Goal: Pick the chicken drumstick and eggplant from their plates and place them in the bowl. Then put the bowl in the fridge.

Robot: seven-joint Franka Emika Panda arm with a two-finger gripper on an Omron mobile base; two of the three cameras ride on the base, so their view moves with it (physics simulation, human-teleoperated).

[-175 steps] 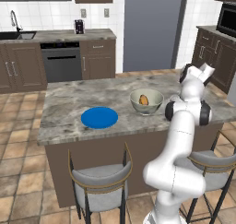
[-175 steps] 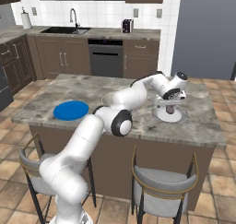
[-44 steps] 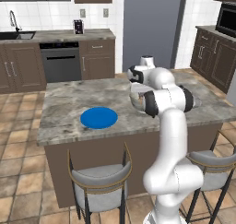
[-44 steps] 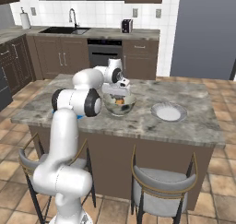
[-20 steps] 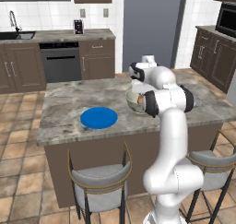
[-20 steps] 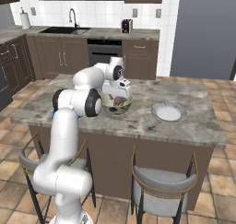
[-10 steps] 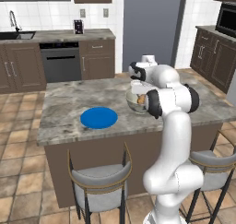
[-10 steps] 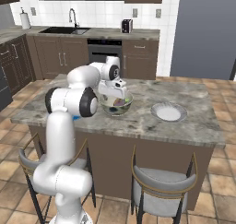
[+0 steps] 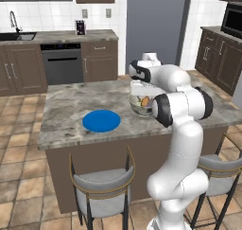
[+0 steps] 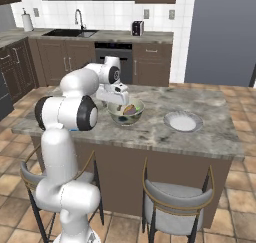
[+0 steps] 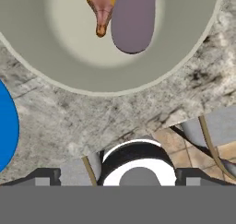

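Note:
The pale grey-green bowl (image 9: 142,105) (image 10: 125,115) (image 11: 55,57) stands on the island counter (image 9: 71,106). Inside it lie the golden chicken drumstick (image 11: 103,6) and the purple eggplant (image 11: 133,25), side by side. My gripper (image 9: 141,86) (image 10: 118,101) (image 11: 117,178) hangs just above the bowl's rim, open, with nothing between its fingers. The blue plate (image 9: 101,120) (image 11: 6,126) lies bare to the bowl's left in the left base view. A white plate (image 10: 183,121) lies bare on the bowl's other side. The slate-blue fridge (image 9: 156,25) (image 10: 220,32) stands behind the island, doors closed.
Two stools (image 9: 101,186) (image 10: 175,207) stand at the island's near side. Dark brown cabinets, a dishwasher (image 9: 62,66) and a sink (image 10: 72,33) line the back wall. A tiled floor gap separates island and fridge.
The hand has moved from the white plate to over the bowl, while the arm's elbow has swung outward. Bowl, drumstick and plates have not moved; the eggplant is now in the bowl.

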